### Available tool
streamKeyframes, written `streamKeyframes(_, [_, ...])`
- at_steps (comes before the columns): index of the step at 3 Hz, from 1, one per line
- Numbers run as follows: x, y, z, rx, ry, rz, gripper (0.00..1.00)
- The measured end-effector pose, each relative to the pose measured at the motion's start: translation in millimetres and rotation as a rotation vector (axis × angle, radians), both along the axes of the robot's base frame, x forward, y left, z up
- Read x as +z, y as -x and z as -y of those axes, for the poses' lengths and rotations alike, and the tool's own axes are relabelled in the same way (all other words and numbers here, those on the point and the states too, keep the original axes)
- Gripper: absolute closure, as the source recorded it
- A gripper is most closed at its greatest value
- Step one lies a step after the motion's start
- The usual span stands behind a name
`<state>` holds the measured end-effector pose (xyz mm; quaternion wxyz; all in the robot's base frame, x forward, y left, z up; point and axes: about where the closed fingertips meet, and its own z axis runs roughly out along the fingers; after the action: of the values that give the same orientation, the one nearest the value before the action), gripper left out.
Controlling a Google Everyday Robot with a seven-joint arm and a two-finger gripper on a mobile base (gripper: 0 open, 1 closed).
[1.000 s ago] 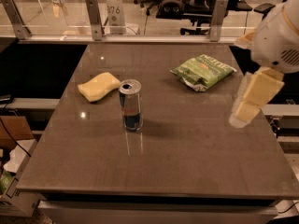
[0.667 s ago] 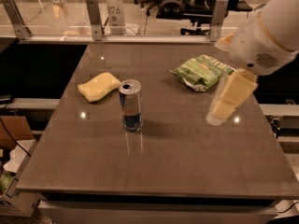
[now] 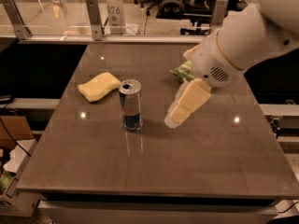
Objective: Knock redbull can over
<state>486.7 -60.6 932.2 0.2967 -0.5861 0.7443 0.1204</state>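
Observation:
The redbull can (image 3: 131,105) stands upright near the middle of the brown table (image 3: 154,167). It is silver and blue with a red mark and a silver pull-tab top. My gripper (image 3: 175,119) hangs from the white arm that reaches in from the upper right. Its pale fingers point down and to the left, low over the table, a short way to the right of the can. It does not touch the can.
A yellow sponge (image 3: 98,86) lies to the left of the can, further back. A green snack bag (image 3: 183,72) lies behind the arm, mostly hidden by it. A metal rail (image 3: 93,17) and glass run along the table's far edge.
The arm has swung left across the table, bringing my gripper from the right edge to just right of the can. It now covers most of the green bag. The can has not moved.

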Motion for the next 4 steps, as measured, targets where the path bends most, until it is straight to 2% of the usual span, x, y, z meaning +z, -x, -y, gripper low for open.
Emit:
streamKeyframes(2, [-17, -4, -56, -0.008, -0.154, -0.003, 0.00])
streamKeyframes(4, [-31, -9, -94, 0.014, -0.246, -0.002, 0.00])
